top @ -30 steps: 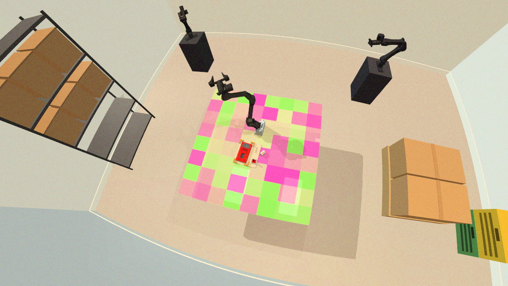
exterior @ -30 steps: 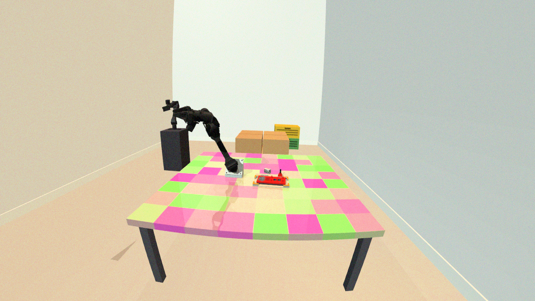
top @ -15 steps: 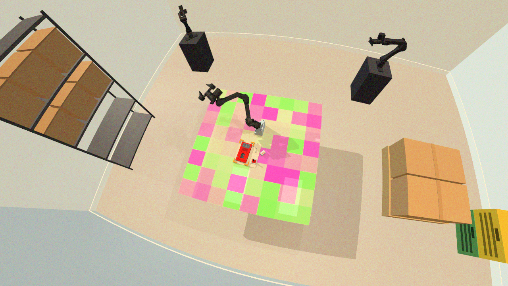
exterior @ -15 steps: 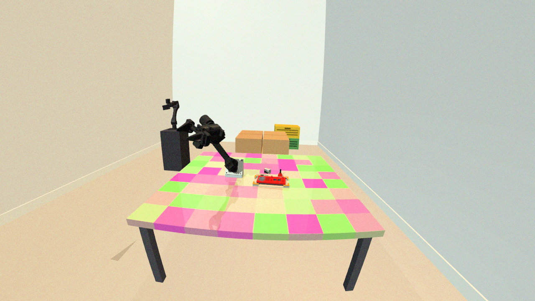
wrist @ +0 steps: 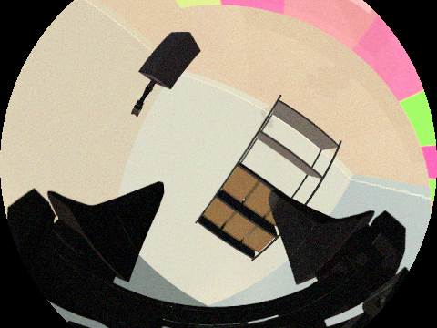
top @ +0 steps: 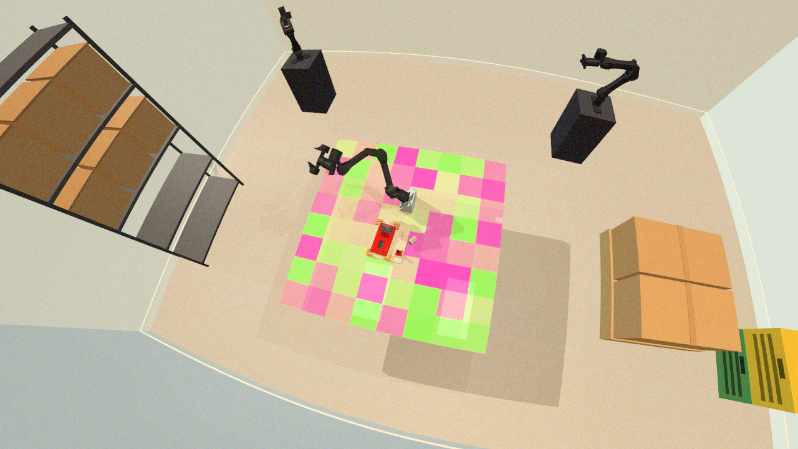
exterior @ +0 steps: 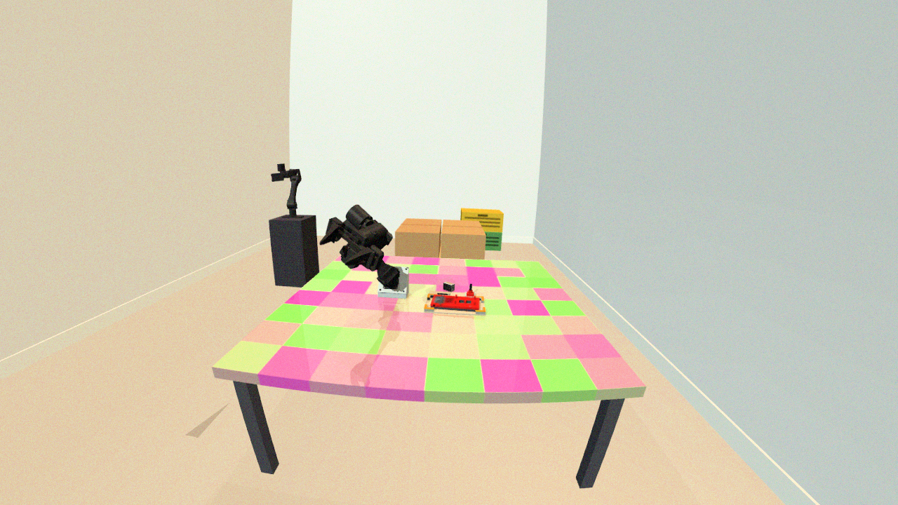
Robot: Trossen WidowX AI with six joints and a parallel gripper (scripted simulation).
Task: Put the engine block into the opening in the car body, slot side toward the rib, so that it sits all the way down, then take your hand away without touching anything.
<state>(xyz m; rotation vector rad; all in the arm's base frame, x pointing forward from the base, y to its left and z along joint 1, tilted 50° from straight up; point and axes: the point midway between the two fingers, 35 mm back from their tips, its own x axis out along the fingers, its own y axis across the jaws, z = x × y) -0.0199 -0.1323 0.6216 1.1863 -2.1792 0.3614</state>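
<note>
The red car body [top: 376, 247] [exterior: 452, 304] lies flat on the table, with dark areas in its top. The opening and rib are too small to make out. A small grey-and-black block [top: 413, 240] [exterior: 449, 287], apparently the engine block, lies on the table beside the car body, apart from it. Which way its slot faces cannot be told. My gripper [top: 314, 158] [wrist: 218, 192] is open and empty, raised high beyond the table's edge, well away from both. In the wrist view its fingers stand wide apart, facing the wall and shelf.
Orange corner pieces [top: 368, 252] [exterior: 480, 311] surround the car body. A small red part [top: 398, 252] [exterior: 470, 292] stands beside it. The arm's pale base plate [top: 411, 204] [exterior: 392, 293] is nearby. A shelf rack [wrist: 298, 160] stands beyond the table.
</note>
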